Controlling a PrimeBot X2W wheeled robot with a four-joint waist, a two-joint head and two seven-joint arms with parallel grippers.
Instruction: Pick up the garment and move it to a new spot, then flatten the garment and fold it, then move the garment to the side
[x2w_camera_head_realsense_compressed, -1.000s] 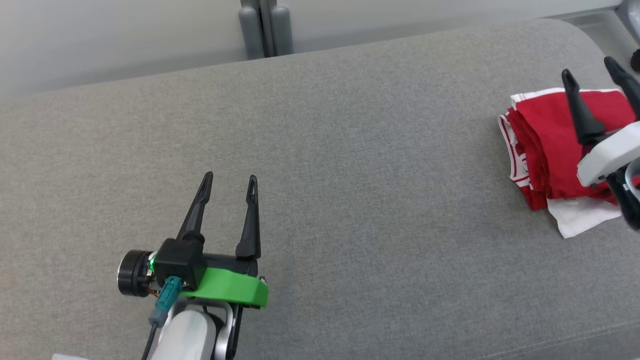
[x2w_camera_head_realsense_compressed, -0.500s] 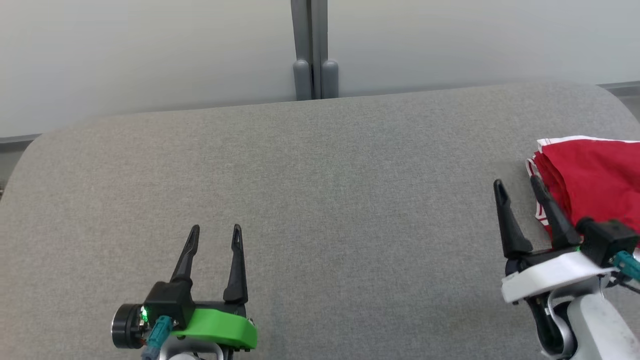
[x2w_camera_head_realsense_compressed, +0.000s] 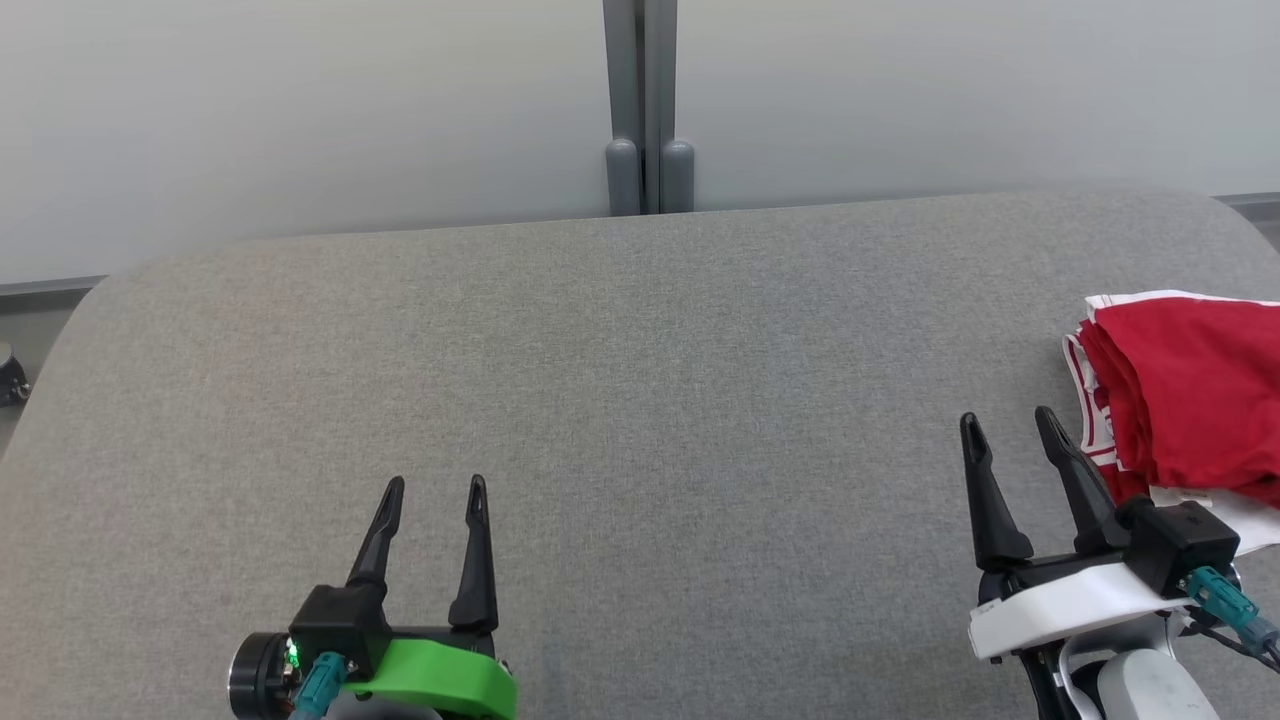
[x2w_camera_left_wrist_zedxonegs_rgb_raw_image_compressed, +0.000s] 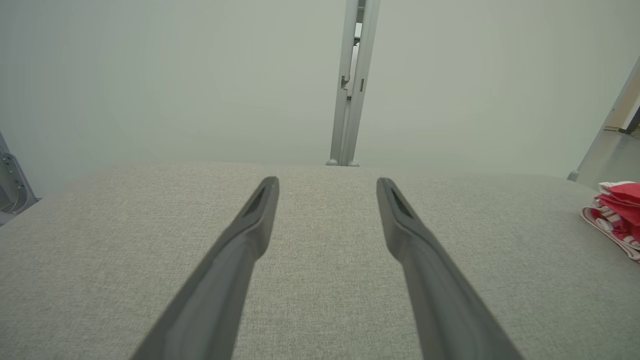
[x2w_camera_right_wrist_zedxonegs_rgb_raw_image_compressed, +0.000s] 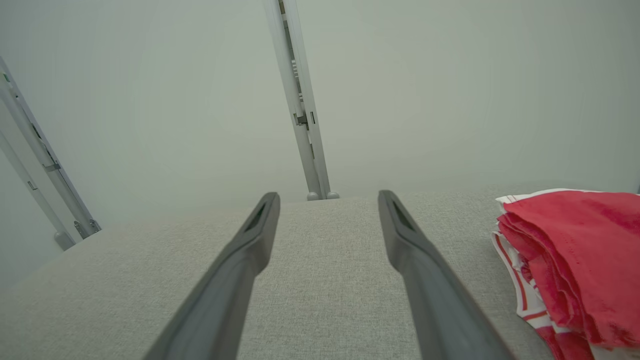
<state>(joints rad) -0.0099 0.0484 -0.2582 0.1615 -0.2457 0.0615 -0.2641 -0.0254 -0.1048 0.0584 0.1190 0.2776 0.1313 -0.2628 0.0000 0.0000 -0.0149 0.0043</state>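
The garment (x2w_camera_head_realsense_compressed: 1185, 395) is a folded red cloth with white striped trim, lying at the far right of the grey cushioned surface (x2w_camera_head_realsense_compressed: 640, 400). It also shows as the garment (x2w_camera_right_wrist_zedxonegs_rgb_raw_image_compressed: 570, 265) at the right of the right wrist view and the garment (x2w_camera_left_wrist_zedxonegs_rgb_raw_image_compressed: 617, 212) at the right edge of the left wrist view. My right gripper (x2w_camera_head_realsense_compressed: 1007, 428) stands open just left of it, fingers apart and nothing between them. At the lower left, my left gripper (x2w_camera_head_realsense_compressed: 433, 490) is open and empty, well away from the cloth.
A pale wall with a grey vertical post (x2w_camera_head_realsense_compressed: 648, 110) stands behind the cushion's far edge. The cushion's rounded left end (x2w_camera_head_realsense_compressed: 60, 330) drops to the floor, where a small dark object (x2w_camera_head_realsense_compressed: 10, 375) sits.
The head camera has swung, so the whole picture shifted. My right gripper has drawn back off the garment to its left side; the left gripper sits lower. The garment lies where it was.
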